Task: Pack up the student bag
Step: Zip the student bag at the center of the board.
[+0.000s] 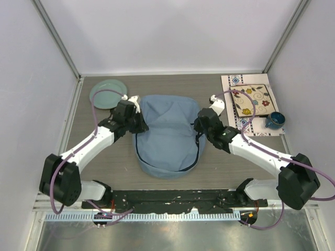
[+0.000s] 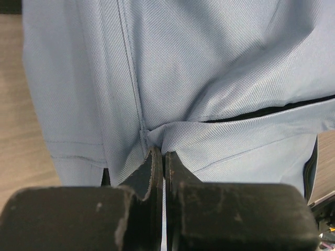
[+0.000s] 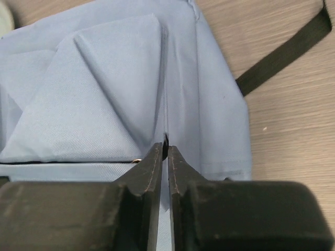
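In the middle of the desk [image 1: 230, 167], the left tool [image 2: 163, 156] and right tool [image 3: 166, 147] each clamp a fold of the bag [image 1: 167, 141].

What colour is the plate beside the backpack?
Pale green; the plate shows best in the top external view.

I am working in a robotics lab test cell, not a lived-in room. Plain white panel walls [image 1: 172, 31] framed by bare aluminium struts [image 1: 56, 36] box in a wood-look surface [image 1: 172, 83]. The left arm [image 1: 89, 146] and right arm [image 1: 261, 154] are bolted to a black rail [image 1: 172, 197] at its near edge, trailing purple cables [image 1: 93, 112]. Staged props: a student bag [image 1: 167, 136] mid-surface, a green plate [image 1: 108, 93] at the far left corner, a mug [image 1: 274, 121] and patterned mat [image 1: 235, 81] at the far right.
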